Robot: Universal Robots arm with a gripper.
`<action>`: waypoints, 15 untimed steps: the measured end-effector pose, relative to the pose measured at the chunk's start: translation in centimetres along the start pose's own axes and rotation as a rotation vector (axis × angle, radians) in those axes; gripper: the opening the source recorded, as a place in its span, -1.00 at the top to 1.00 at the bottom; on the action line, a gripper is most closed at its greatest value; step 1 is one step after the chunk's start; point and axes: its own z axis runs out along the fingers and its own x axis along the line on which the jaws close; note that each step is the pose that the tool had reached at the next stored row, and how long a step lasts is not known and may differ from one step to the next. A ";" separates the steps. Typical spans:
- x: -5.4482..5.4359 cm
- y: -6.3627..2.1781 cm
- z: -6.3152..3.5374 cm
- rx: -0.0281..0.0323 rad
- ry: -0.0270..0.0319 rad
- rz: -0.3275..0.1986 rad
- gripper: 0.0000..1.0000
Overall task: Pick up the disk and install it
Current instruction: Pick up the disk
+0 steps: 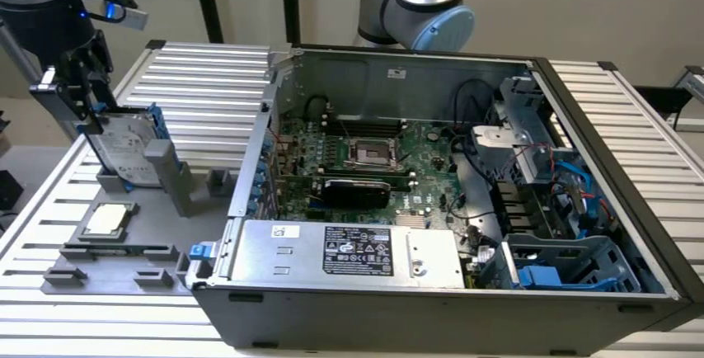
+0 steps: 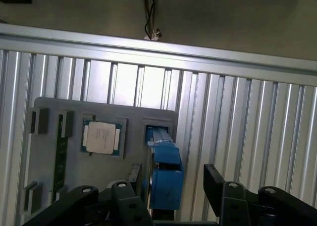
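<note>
Exterior view: the robot arm's gripper (image 1: 82, 106) hangs over the disk (image 1: 119, 148), which stands on edge in a grey holder (image 1: 110, 277) on the slatted desk (image 1: 209, 69), near the desk's edge at the exterior view's left. Beside the holder, an opened computer case (image 1: 440, 321) waits, and a blue drive bay (image 1: 561, 263) at its near corner looks vacant.

Wrist view: the gripper (image 2: 173, 175) straddles the disk's (image 2: 163, 161) blue carrier with its jaws spread wide, and a clear gap shows on one side. A square chip (image 2: 103, 138) lies in the holder (image 2: 74, 112) nearby. The disk is not yet grasped or lifted, so both pickup and installation appear to remain.
</note>
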 end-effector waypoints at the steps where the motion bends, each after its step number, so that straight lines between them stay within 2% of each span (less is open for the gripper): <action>1: 0.0 -0.03 0.00 0.0001 0.0000 0.000 -0.23; 9: 0.0 -0.02 0.01 0.0012 0.0002 0.000 -0.23; 15: 0.0 0.32 0.20 0.0139 0.0010 0.008 -0.23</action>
